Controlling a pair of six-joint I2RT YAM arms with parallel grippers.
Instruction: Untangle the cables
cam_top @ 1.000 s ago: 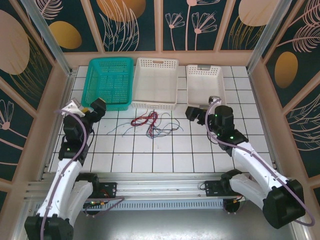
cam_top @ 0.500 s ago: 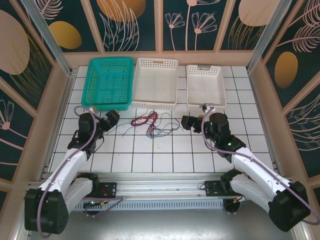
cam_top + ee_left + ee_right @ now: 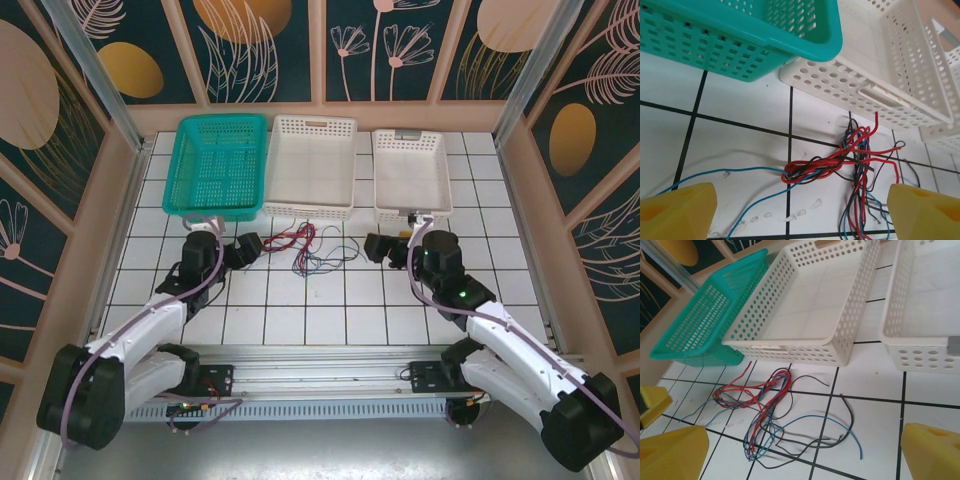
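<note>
Untangling not yet begun: the cables (image 3: pixel 305 248) lie in one red-blue-black knot on the tiled table (image 3: pixel 330 310), just before the middle white basket (image 3: pixel 312 165), between left gripper (image 3: pixel 247 248) and right gripper (image 3: pixel 377 246), both spread wide, holding nothing.

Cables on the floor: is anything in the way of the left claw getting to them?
No, nothing visible. Only bare white tile lies between the open left gripper and the cables; the baskets sit behind the tangle.
</note>
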